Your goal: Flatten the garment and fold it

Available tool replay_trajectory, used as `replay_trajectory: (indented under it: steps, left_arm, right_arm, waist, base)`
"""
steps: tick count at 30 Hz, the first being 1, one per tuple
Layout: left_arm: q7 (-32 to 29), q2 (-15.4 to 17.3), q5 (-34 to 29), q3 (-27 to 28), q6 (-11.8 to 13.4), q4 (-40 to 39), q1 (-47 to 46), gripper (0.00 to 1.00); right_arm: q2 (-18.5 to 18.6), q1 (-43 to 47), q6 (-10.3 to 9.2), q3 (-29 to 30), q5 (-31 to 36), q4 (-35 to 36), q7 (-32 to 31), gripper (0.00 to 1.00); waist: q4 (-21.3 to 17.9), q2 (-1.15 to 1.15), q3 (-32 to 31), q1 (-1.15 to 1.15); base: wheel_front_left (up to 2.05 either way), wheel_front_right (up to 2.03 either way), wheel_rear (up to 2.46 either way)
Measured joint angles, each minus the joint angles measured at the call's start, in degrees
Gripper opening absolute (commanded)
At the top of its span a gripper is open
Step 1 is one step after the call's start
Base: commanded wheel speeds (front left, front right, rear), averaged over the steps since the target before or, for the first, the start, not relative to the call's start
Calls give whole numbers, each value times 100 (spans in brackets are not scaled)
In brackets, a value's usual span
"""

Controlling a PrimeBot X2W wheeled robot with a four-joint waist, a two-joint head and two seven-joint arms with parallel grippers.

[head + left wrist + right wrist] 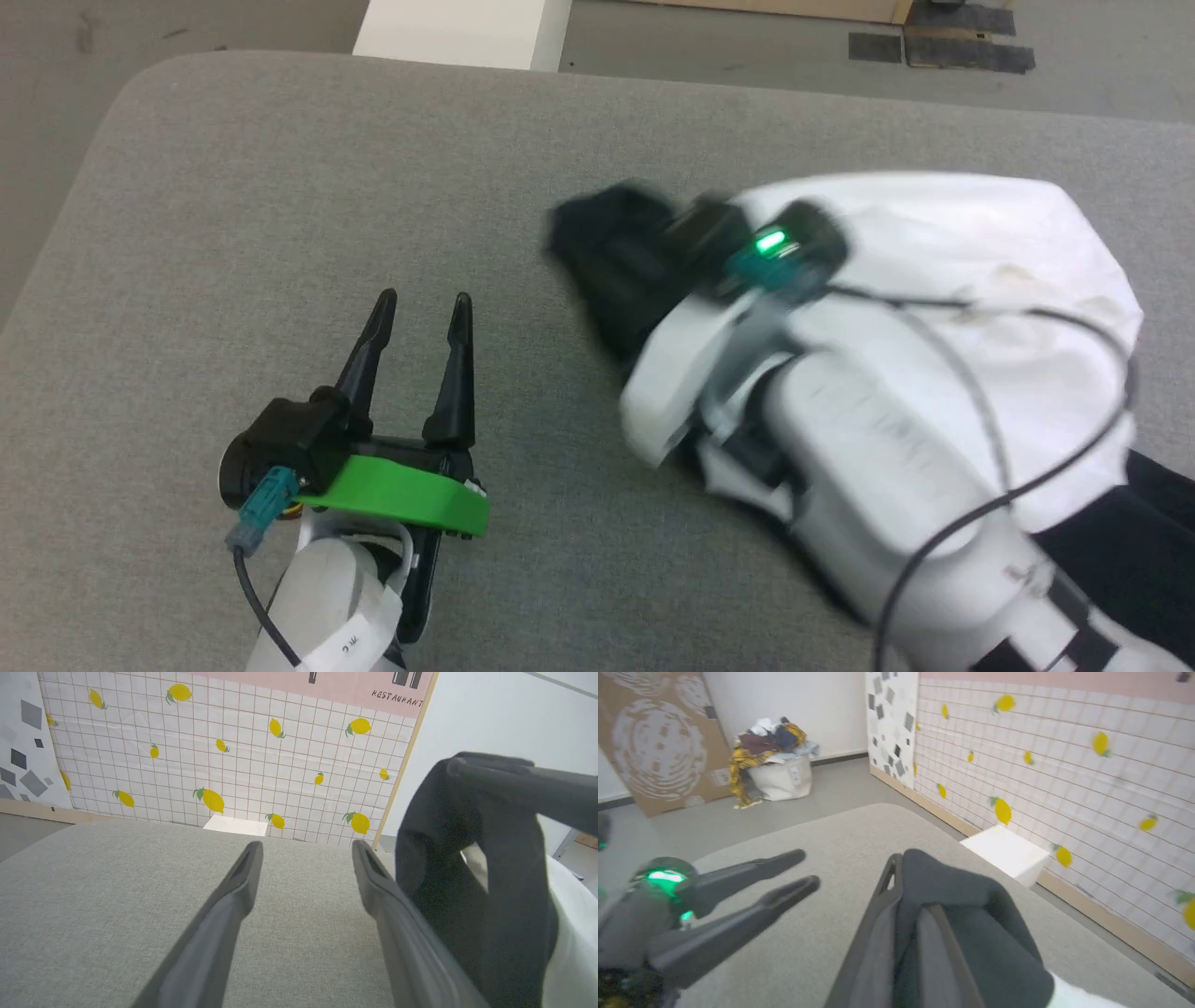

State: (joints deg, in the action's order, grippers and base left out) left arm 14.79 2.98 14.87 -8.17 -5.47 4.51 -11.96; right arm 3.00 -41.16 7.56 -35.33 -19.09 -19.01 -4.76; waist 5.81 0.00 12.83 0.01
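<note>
- Cable (254,597) and pale forearm (322,597) sit nearest us at the lower left of the head view. Above them our left claw (423,303) is over the grey worktop (233,205), its two dark fingers parted by a modest gap with nothing between them.
- In its own wrist view we see the left claw (307,848) just as empty, with bare worktop (93,914) fabric between the fingers.
- On our right, the right arm (887,467) shows blurred, lying across the garment (980,243). The right claw (607,247) is a dark smear at the sleeve end.
- The right wrist view is clearer. The right claw (911,884) has its fingers close together, gripping black sleeve cloth of the garment (971,905), which drapes over them above the worktop (840,830). The left claw (806,869) is near on that view's left, apart from the cloth.
- From the left wrist we see that black sleeve (472,891) hanging in a loop off the worktop.
- The garment's white body lies bunched on the right part of the worktop, partly under the right arm.
- Past the far edge we see a white box (457,33), then a tiled wall printed with lemons (233,742).
- Farthest, in the right wrist view, a pale basket heaped with clothes (777,772) stands beside a cardboard sheet (649,742).
</note>
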Motion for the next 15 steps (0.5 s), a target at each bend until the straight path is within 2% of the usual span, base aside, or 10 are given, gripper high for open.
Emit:
replay_trajectory:
  steps: [4, 8, 9, 11, 15]
  left_arm:
    - [-1, -1, 33, 24, 12, 2, 11, 100]
    - [0, 18, 36, 62, 21, 0, 27, 100]
    - [0, 9, 36, 57, 21, 1, 27, 100]
    - [0, -1, 36, 63, 21, 2, 30, 100]
    - [0, 0, 36, 105, 21, 14, 90, 100]
  right_arm:
    - [-25, 97, 0, -1334, -460, 135, -417, 0]
    - [-26, 394, 0, -2045, -739, -280, -1014, 0]
    - [-24, 483, 0, -2135, -789, -419, -1115, 24]
    - [-14, 567, 0, -2257, -876, -631, -1259, 100]
    - [-18, 665, 0, -2198, -1087, -849, -1282, 100]
  waist:
    - [64, 0, -68, 0]
    - [112, 0, -84, 0]
    - [118, 0, -90, 0]
    - [119, 0, -100, 0]
    - [72, 0, -135, 0]
  base:
    - [0, 0, 0]
    - [0, 0, 0]
    - [0, 0, 0]
    - [0, 0, 0]
    - [0, 0, 0]
